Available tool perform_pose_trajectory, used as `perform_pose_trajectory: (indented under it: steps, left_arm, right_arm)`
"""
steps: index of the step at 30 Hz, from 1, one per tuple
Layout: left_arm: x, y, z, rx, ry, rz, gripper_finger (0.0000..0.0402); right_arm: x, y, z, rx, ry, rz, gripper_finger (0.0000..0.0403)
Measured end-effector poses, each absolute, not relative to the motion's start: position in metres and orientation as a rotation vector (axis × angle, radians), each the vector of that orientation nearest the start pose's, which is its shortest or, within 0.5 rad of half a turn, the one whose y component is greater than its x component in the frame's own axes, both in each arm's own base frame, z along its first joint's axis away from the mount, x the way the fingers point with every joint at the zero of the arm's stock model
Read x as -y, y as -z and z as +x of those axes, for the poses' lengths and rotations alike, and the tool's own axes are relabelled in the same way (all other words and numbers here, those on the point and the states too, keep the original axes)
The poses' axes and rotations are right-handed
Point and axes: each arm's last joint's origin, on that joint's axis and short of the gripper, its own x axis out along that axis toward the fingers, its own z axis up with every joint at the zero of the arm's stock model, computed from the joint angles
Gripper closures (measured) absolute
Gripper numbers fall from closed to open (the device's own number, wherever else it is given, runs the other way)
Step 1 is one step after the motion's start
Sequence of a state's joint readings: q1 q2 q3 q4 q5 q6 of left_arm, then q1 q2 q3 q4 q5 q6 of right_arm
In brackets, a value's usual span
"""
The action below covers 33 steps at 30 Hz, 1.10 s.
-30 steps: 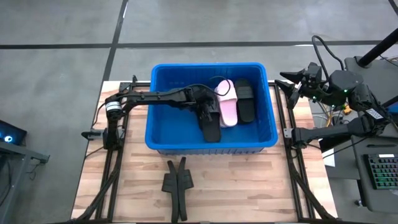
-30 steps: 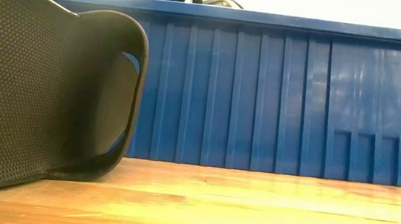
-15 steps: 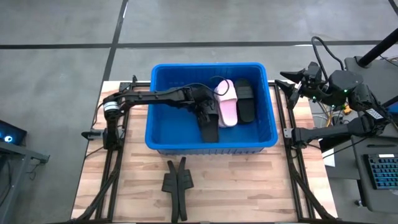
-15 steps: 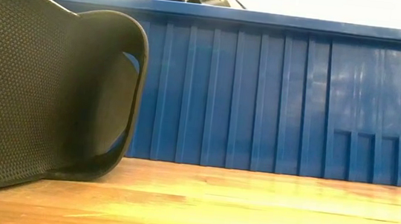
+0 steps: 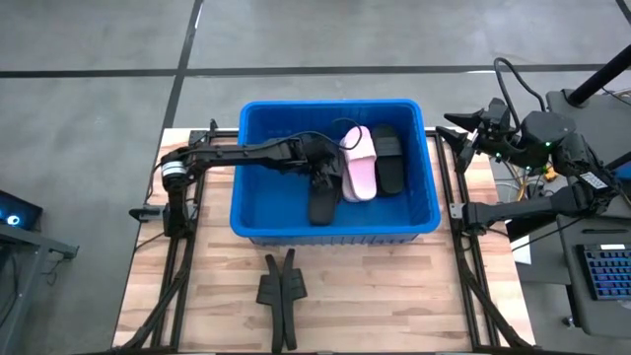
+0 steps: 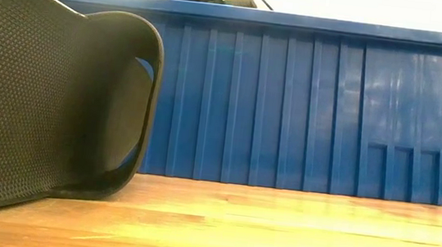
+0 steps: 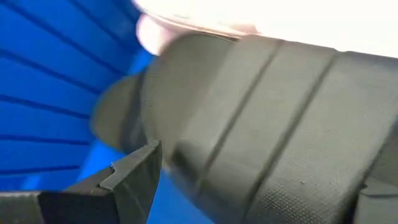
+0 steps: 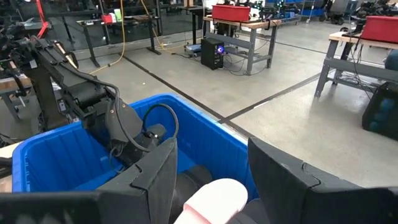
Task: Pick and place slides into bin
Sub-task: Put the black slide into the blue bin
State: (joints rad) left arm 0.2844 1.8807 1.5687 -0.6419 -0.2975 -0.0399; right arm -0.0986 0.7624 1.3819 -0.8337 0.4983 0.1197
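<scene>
The blue bin (image 5: 258, 212) stands at the table's middle and fills the low view (image 6: 289, 106). In it a pink slide (image 5: 361, 168) lies between a black slide (image 5: 389, 158) toward the right wall and another black slide (image 5: 321, 204). My left gripper (image 5: 320, 179) reaches into the bin from the left, over the far end of that second black slide. In its wrist view (image 7: 249, 186) its fingers stand wide apart, with the slide's ribbed strap (image 7: 261, 112) between and beyond them. My right gripper (image 5: 463, 133) is open and empty, beyond the bin's right wall. My left gripper's fingers (image 7: 134, 177) stand on either side of the black slide's far end, coming from above. I cannot tell whether they touch it. The slide is blurred, and blue bin wall shows beside one finger. The slide's near end lies low in the bin.
A pair of black slides stands on edge on the wooden table in front of the bin. One of them stands close to the low camera at its left. The right wrist view shows the bin (image 8: 50, 155) and the left arm (image 8: 118, 124) in it.
The black slide under my left gripper has turned: its near end has swung toward the table's left inside the bin, while its far end has stayed by the gripper. My left arm has barely shifted.
</scene>
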Motion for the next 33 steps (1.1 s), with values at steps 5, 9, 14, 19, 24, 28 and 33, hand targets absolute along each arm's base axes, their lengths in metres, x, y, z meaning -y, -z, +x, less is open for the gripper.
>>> perform_pose_trajectory:
  steps: [5, 9, 14, 19, 24, 28, 33]
  left_arm:
    - [-0.127, -0.2621, 0.3873, -0.935, -0.693, 0.03, 0.0109]
    - [-0.1279, -0.263, 0.3885, -0.896, -0.738, 0.0, 0.0109]
    - [-0.1278, -0.2623, 0.3883, -0.866, -0.774, -0.074, 0.011]
    - [-0.1271, -0.2616, 0.3886, -0.871, -0.75, -0.079, 0.015]
    - [-0.1271, -0.261, 0.3885, -0.869, -0.755, -0.085, 0.0251]
    - [-0.1277, -0.2614, 0.3888, -0.84, -0.793, -0.128, 0.0354]
    - [-0.1274, -0.2619, 0.3889, -0.8, -0.852, -0.185, 0.0386]
  right_arm:
    - [0.0221, -0.4571, 0.083, -0.176, 0.607, 0.075, 0.0216]
    - [0.0221, -0.4571, 0.083, -0.176, 0.607, 0.076, 0.0216]
    - [0.0221, -0.4571, 0.083, -0.169, 0.609, 0.098, 0.0216]
    - [0.0221, -0.4571, 0.083, -0.169, 0.608, 0.098, 0.0216]
    - [0.0221, -0.4571, 0.083, -0.169, 0.609, 0.098, 0.0216]
    - [0.0221, -0.4568, 0.0832, -0.171, 0.609, 0.098, 0.0216]
    - [0.0222, -0.4568, 0.0832, -0.171, 0.609, 0.098, 0.0216]
